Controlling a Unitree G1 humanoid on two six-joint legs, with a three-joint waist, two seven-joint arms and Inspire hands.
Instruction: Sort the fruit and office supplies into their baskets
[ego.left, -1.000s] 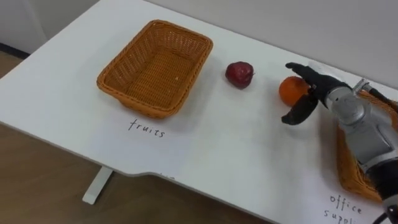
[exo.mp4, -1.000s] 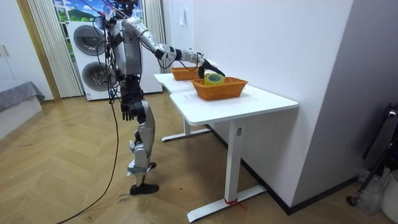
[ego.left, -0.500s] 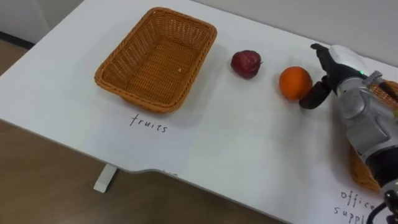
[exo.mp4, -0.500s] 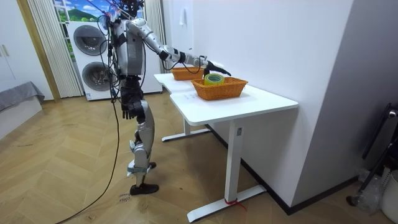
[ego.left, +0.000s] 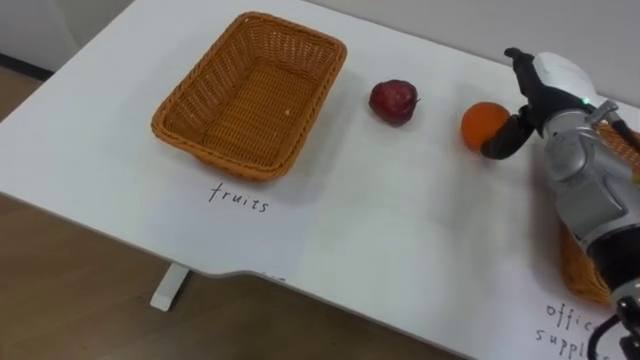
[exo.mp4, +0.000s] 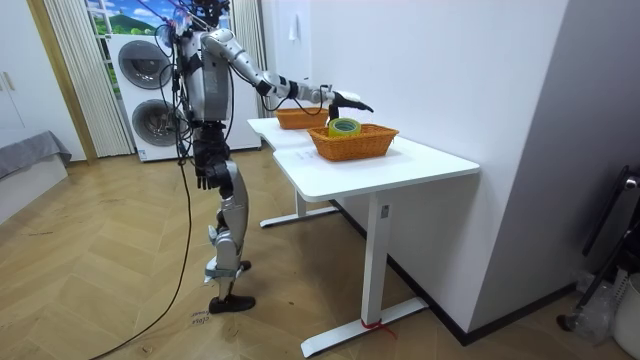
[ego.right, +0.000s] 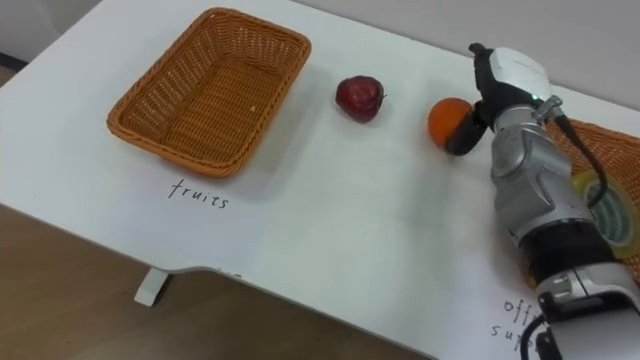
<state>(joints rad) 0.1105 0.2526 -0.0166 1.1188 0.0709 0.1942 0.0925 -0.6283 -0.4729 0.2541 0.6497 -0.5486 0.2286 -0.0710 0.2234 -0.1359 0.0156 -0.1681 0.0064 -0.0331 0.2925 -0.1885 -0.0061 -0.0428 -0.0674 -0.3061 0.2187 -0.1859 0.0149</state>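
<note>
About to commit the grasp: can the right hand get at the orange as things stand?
Probably yes: the right hand is open at the right of the orange, and the apple lies apart to the left; nothing seems in the way.

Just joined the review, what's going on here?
The humanoid stands at the white table. Its right hand is cupped against the round orange, thumb on its near side; the orange sits on the table. The dark red apple lies apart, to its left. The woven fruit basket is empty; the office-supplies wicker basket holds a yellow-green tape roll. Left hand hangs at its side.
</note>
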